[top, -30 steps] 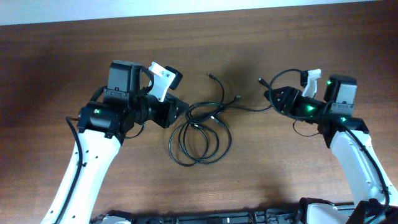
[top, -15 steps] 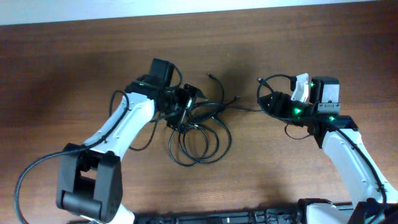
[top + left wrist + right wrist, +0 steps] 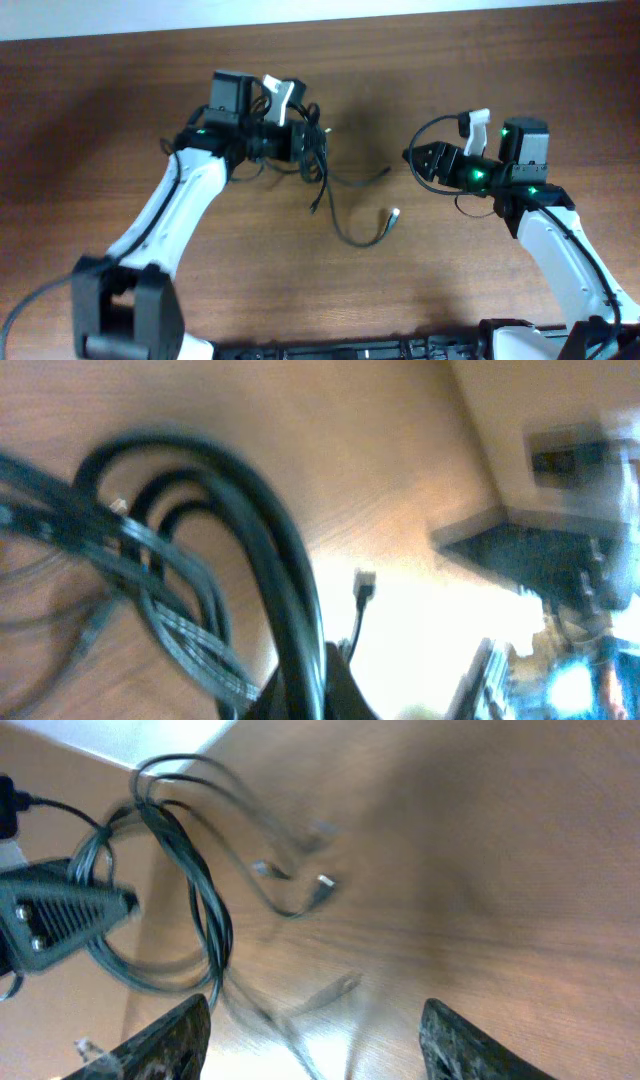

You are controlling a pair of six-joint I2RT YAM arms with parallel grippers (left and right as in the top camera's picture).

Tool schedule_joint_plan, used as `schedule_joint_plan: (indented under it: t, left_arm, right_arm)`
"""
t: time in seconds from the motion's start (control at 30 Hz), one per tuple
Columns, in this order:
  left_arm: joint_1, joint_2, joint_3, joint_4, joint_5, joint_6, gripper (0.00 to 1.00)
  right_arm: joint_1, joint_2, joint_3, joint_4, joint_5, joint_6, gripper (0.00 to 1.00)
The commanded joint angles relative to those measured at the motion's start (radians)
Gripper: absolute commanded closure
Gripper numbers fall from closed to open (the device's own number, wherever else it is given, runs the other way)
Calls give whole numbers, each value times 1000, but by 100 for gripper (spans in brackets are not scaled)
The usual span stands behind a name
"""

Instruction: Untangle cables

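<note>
The cables (image 3: 318,165) are thin black cords bunched at my left gripper (image 3: 308,143), which is shut on them and holds the bundle up at the table's back centre. Loose strands trail down and right; one ends in a small pale plug (image 3: 394,214), another tip (image 3: 386,172) points toward my right gripper (image 3: 413,158). In the left wrist view the cords (image 3: 290,590) run between the fingers. My right gripper (image 3: 315,1050) is open and empty; in its view the cables (image 3: 200,890) hang blurred ahead of it.
The brown wooden table (image 3: 480,270) fills the view. Its far edge meets a pale wall strip (image 3: 400,8) at the top. The arms' own thicker black wires (image 3: 440,125) loop near the right wrist.
My left gripper has moved the cable bundle back; the wide loops on the table have pulled into a bunch with trailing strands. My right gripper opened a little further.
</note>
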Motion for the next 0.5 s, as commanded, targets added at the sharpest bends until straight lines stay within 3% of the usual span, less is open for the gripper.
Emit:
schedule_joint_plan:
  t: [0.0,0.13,0.17,0.3,0.37,0.4,0.43,0.47]
  left_arm:
    - [14,-119,6,-109,289,360,100]
    - [14,-140,6,-116,462,362,100]
    - [14,-140,6,-116,509,362,100]
    - [13,-140,6,-119,506,332,100]
    - [13,-140,6,-119,503,332,100]
    - [13,-140,6,-119,503,312,100]
    - [13,-140,6,-124,504,309,100]
    - [11,-140,6,-132,503,309,100]
  right_arm:
    - [23,-4,5,100,-113,-48,34]
    - [167,-4,5,209,-106,-48,34]
    - [201,-4,5,235,-106,-48,40]
    - [344,-4,5,282,-5,-48,49]
    - [367,-4,5,282,5,-48,49]
    - [360,-4,5,283,60,-45,64]
    - [354,-4,5,282,124,-32,91]
    - [346,-4,5,282,208,-28,96]
